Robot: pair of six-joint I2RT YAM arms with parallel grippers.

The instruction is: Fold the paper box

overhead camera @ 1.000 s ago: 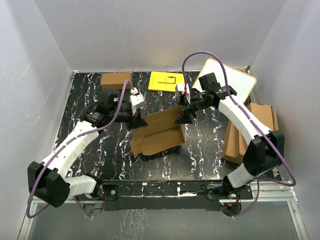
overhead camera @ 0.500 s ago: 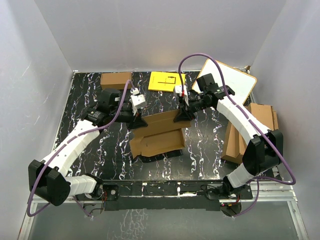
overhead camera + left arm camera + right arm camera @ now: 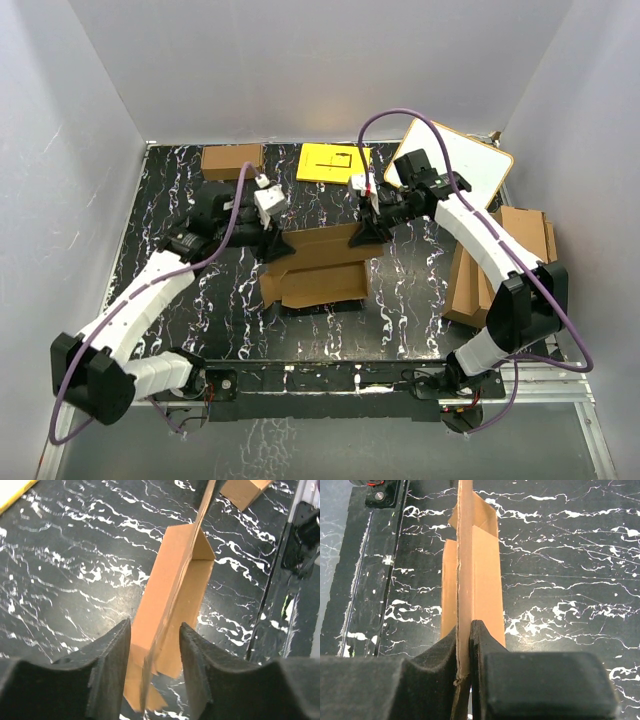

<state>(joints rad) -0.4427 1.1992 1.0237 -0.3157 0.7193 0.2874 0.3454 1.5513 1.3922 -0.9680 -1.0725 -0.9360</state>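
Right wrist view: the right gripper (image 3: 464, 630) is clamped on an upright wall of the plain brown, many-flapped cardboard paper box (image 3: 479, 555). The left gripper (image 3: 155, 630) stands spread — the same wall's edge runs between its 2 fingers. The box lies mid-tabletop (image 3: 420, 290) — black, white-veined.

One paper box (image 3: 318, 270) — plain brown cardboard, oblong, part-folded, flaps splayed, one long panel standing on edge — lying near the middle of the table (image 3: 420, 290).
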